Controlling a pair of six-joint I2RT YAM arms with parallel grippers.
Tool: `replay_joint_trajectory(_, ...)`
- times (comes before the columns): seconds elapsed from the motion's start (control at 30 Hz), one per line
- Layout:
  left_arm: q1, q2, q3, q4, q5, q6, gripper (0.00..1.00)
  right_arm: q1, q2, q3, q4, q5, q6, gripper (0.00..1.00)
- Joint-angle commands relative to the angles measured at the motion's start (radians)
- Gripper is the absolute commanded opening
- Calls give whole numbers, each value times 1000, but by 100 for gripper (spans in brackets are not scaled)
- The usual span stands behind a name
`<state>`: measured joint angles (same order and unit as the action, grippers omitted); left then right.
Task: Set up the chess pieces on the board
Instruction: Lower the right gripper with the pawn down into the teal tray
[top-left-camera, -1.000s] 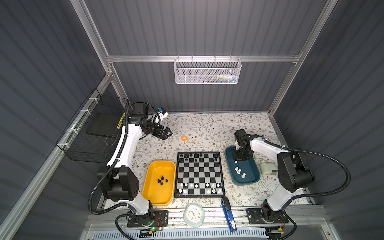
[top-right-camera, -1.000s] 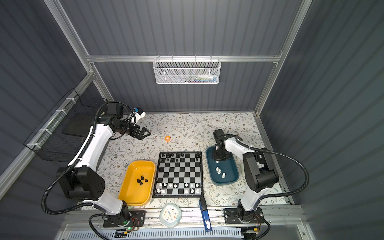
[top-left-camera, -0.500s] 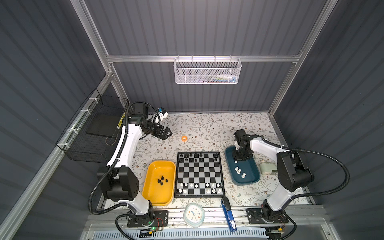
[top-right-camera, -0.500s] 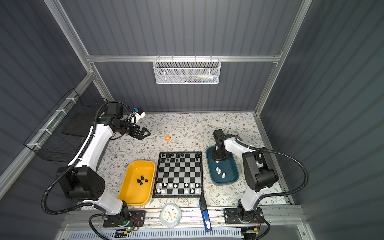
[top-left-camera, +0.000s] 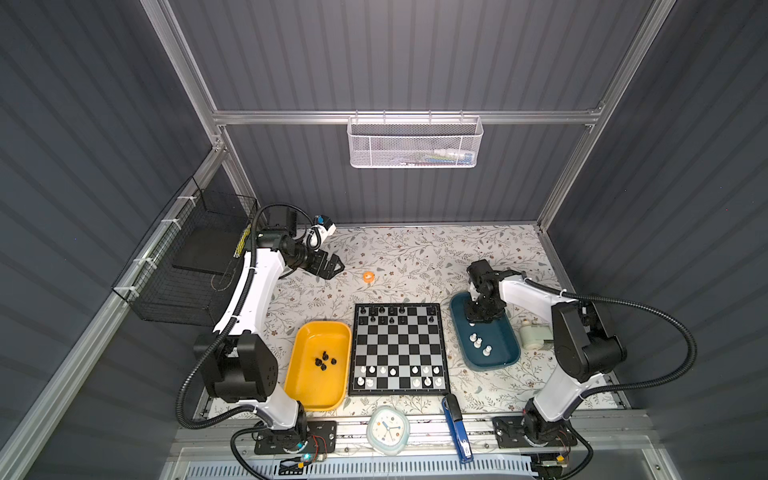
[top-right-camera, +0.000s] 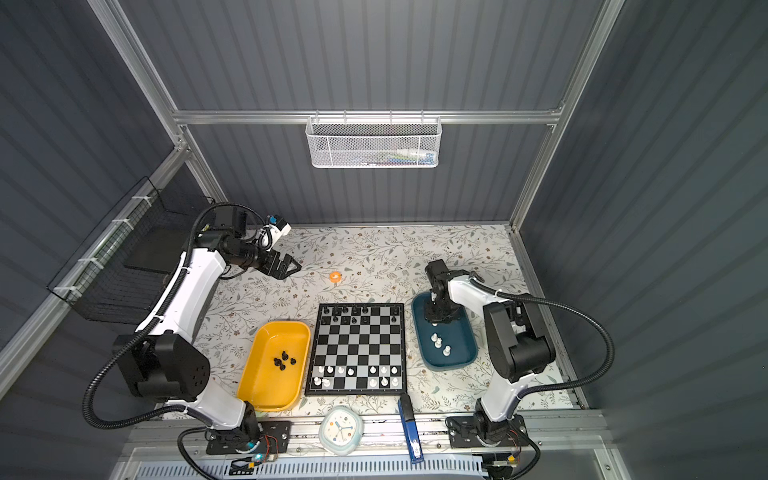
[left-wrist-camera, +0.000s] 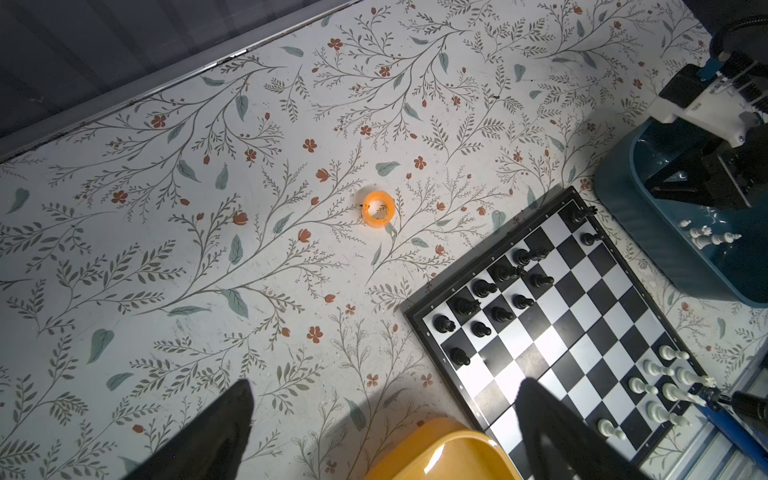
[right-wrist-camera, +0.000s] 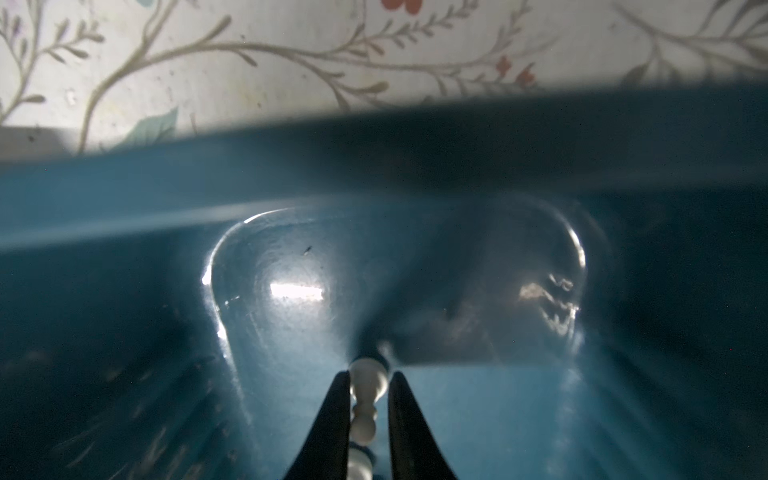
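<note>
On the worktop (top-left-camera: 419, 253), in both top views: the board (top-left-camera: 399, 348) sits centre-front between the yellow tray (top-left-camera: 321, 390) and the teal tray (top-left-camera: 503, 360), just beside each. Black chess pieces (top-left-camera: 382, 311) stand on the two far rows and white chess pieces (top-left-camera: 400, 375) on the two near rows, with gaps in both sets. A small cluster of black ones (top-left-camera: 325, 360) lies in the yellow tray and three loose white ones (top-left-camera: 478, 343) lie mid teal tray. The right claw (top-left-camera: 478, 319) is down in the far end of the teal tray. The left claw (top-left-camera: 333, 266) hangs over the far-left worktop, well apart from the board, with an orange ring (top-left-camera: 368, 276) near it. A clock (top-left-camera: 387, 428) and a blue stapler (top-left-camera: 457, 432) lie at the front edge. Left wrist view: both fingers (left-wrist-camera: 216, 432) are spread wide with nothing between them, so that claw is released. The orange ring is ahead on bare worktop, with the board's black-side corner and the teal tray off to one side. Right wrist view: the claw is part open around a single white piece (right-wrist-camera: 366, 388), not yet closed on it, with the piece between the two tips, inside the teal tray close to the end wall.
</note>
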<state>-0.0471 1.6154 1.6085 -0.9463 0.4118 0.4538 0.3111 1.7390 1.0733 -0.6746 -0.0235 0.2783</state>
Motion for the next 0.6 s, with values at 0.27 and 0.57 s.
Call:
replay_joint_trajectory(0.27,-5,-5,-12,-1,-1,15,100,0,14,-3,-12,-4,-19,18)
replay_joint_trajectory(0.57,-5,-6,-12,0,1,13,99,0,3,-4,-13,-1,-19,15)
